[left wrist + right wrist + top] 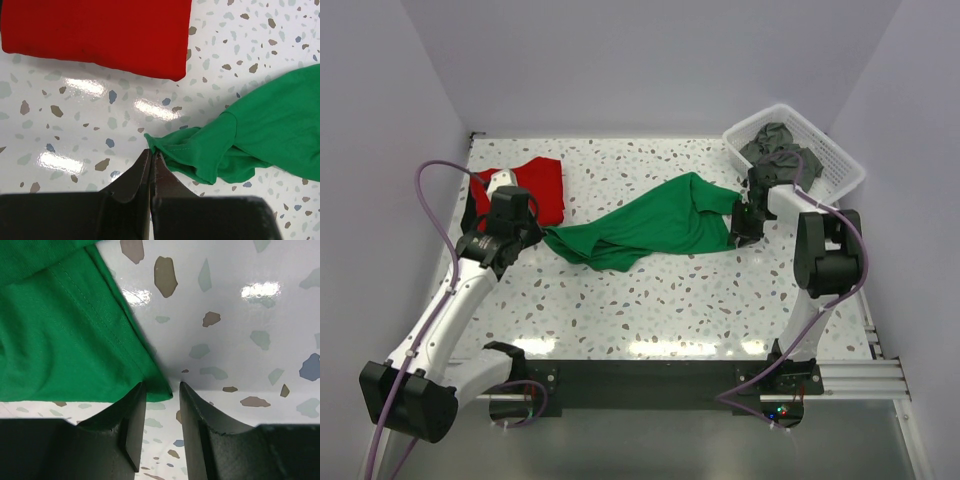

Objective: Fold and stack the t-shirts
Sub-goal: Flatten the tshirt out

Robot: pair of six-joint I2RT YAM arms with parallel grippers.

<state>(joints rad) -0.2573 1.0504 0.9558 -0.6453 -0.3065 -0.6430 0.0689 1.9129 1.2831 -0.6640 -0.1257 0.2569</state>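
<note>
A bright green t-shirt (650, 225) lies crumpled and stretched across the middle of the table. My left gripper (535, 232) is shut on its left tip; in the left wrist view the fingertips (151, 151) pinch the hemmed corner of the green t-shirt (260, 130). At the shirt's right end, my right gripper (742, 235) stands open. In the right wrist view its jaws (161, 385) straddle a corner of the green cloth (60, 335), with a gap still showing. A folded red t-shirt (535, 185) (100, 30) lies at the back left. Dark grey t-shirts (780, 150) sit in the basket.
A white lattice basket (840, 165) stands at the back right corner, just behind the right arm. White walls enclose the speckled table (670, 300) on three sides. The black mounting rail (640, 375) runs along the near edge.
</note>
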